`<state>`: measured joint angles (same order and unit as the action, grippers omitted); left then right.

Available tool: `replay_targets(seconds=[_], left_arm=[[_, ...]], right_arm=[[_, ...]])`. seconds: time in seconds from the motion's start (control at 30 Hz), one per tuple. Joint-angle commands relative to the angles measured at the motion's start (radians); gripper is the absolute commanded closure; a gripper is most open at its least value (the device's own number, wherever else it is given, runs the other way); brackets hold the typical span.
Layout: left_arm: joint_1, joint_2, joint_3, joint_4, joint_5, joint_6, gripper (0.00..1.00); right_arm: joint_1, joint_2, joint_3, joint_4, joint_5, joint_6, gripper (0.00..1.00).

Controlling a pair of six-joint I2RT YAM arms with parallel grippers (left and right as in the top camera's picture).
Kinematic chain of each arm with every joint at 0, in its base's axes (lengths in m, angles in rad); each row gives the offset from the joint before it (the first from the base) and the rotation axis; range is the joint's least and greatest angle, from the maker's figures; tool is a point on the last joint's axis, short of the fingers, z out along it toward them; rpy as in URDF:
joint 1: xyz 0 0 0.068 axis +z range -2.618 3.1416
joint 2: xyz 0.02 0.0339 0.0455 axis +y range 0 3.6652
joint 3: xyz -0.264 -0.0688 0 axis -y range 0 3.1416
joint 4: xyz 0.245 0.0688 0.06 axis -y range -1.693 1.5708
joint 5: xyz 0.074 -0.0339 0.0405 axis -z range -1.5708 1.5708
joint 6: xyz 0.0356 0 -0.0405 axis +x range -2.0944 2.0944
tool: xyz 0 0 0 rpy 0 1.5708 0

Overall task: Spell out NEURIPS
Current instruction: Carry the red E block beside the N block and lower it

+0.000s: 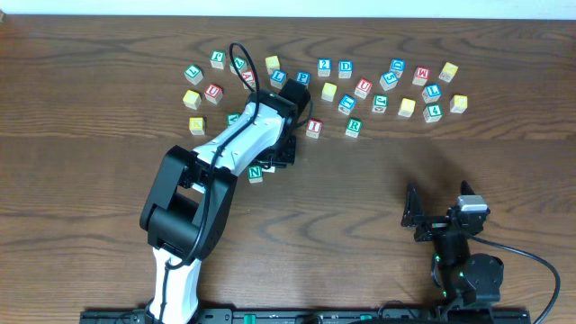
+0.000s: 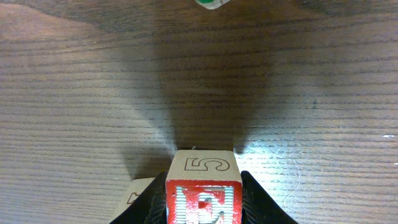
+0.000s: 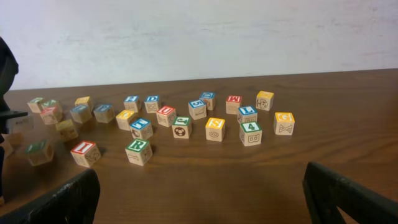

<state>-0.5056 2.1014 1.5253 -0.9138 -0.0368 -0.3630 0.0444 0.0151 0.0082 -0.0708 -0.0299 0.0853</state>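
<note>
My left gripper (image 1: pixel 282 151) is shut on a red E block (image 2: pixel 204 198), which has a 5 on its side face and sits low over the table. A green N block (image 1: pixel 256 171) lies just to its left; its corner shows in the left wrist view (image 2: pixel 139 190). The red I block (image 1: pixel 313 127), green R block (image 1: pixel 353 127) and red U block (image 1: pixel 363 87) lie in the scatter behind. They also show in the right wrist view: I (image 3: pixel 84 152), R (image 3: pixel 138 151) and U (image 3: pixel 165 115). My right gripper (image 3: pixel 199 196) is open and empty near the front right (image 1: pixel 416 216).
Several more letter blocks lie in an arc across the far half of the table, from a yellow one (image 1: pixel 191 98) at the left to another yellow one (image 1: pixel 458 103) at the right. A green block edge (image 2: pixel 209 3) lies ahead of the left gripper.
</note>
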Motion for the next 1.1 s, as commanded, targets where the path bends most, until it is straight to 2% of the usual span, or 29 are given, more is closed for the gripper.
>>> replay_targets(seconds=[0.0,0.53,1.07], left_arm=[[0.009,0.027,-0.036,-0.024,0.032,-0.018,0.73],[0.009,0.027,-0.036,-0.074,0.146,-0.043,0.73],[0.009,0.027,-0.036,-0.034,0.115,-0.024,0.71]], right_arm=[[0.002,-0.003,-0.003,-0.003,-0.006,-0.007,0.01],[0.002,-0.003,-0.003,-0.003,-0.006,-0.007,0.01],[0.002,-0.003,-0.003,-0.003,-0.006,-0.007,0.01]])
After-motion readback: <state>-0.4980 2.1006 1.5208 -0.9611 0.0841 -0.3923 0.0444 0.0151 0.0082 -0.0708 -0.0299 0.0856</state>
